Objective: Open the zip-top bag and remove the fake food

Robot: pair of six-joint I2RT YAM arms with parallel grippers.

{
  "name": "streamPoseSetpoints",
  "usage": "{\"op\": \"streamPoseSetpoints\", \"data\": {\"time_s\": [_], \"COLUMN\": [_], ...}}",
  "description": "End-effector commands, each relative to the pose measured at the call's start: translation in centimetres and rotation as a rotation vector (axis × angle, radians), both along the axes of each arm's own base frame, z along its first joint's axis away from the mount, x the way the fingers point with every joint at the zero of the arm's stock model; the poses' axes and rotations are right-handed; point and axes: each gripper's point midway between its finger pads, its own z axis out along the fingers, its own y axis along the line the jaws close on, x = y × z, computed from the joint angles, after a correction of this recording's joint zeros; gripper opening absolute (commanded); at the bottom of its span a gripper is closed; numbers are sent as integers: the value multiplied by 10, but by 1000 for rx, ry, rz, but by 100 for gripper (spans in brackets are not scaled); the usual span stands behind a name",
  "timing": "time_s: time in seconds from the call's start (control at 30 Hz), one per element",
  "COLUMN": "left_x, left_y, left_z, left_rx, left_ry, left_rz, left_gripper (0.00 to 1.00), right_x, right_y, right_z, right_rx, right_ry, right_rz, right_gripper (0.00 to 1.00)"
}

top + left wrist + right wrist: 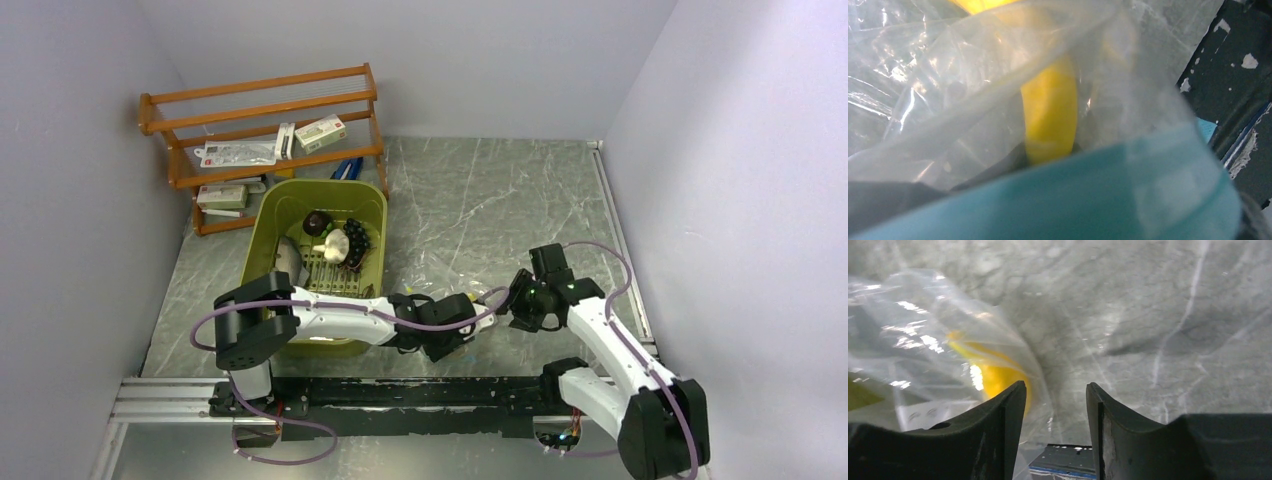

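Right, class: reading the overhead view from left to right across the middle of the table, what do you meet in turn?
Green tub → left gripper → right gripper. The clear bag lies at the left gripper, so it is left out.

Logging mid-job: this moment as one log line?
banana: inside zip-top bag | right hand: open, beside bag | left hand: at bag, grip unclear
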Motion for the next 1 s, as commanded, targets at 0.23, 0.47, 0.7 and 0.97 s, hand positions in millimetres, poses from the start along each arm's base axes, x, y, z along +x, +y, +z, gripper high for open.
{"op": "streamPoseSetpoints", "data": {"time_s": [0.23, 0.47, 0.7, 0.97], "left_x": [-14, -19, -33, -40], "left_y": [-14, -11, -19, -21], "left_z": [33, 33, 34, 16], "left_rx": [-85, -65, -79, -12], "left_ry": [-7, -14, -8, -14], "left_rz": [-63, -83, -133, -156], "left_gripper": [7, 7, 7, 7], "right_x": [33, 35, 36, 29], "right_y": [29, 34, 48, 44], "right_z": [45, 17, 7, -13], "right_rx": [214, 197, 257, 249], "right_ry": [-335, -245, -231, -187], "right_rz": [16, 86, 149, 121], "right_gripper": [61, 62, 55, 21]}}
